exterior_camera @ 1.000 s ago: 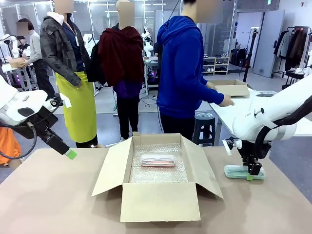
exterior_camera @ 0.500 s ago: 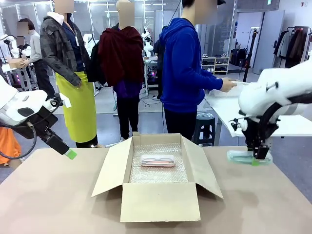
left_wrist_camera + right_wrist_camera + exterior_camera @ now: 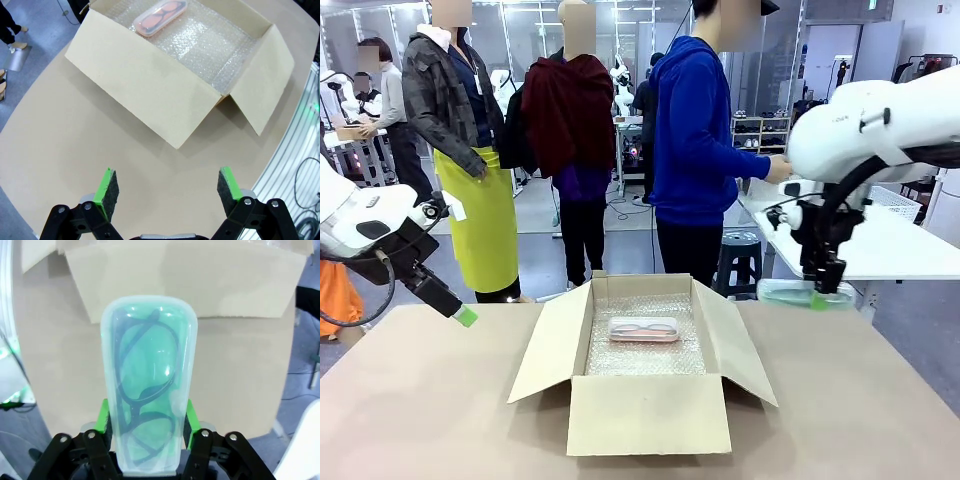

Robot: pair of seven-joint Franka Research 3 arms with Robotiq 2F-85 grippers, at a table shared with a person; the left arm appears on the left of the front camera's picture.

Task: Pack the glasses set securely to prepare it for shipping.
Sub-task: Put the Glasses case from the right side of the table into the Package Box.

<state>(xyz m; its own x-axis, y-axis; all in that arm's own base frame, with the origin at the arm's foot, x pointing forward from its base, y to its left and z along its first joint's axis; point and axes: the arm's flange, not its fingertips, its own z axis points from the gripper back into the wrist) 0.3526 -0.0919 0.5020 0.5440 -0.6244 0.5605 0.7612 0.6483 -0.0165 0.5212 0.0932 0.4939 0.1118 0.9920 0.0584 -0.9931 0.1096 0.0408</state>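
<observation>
The mint green translucent oblong glasses case (image 3: 788, 292) is clamped near its right end by the right gripper (image 3: 825, 290) and held level above the right side of the table (image 3: 440, 420). Its long axis is laid left to right, and its free end is pointed at the open brown cardboard box lined with bubble wrap (image 3: 650, 415), which sits lower and to the left. The pale pink translucent glasses case (image 3: 643, 329) is laid likewise in the box's far half, while the left gripper (image 3: 460, 312) is held wide open and empty at the left.

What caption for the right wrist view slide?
Right gripper clamps the mint green glasses case, held above the table near the cardboard box.
</observation>
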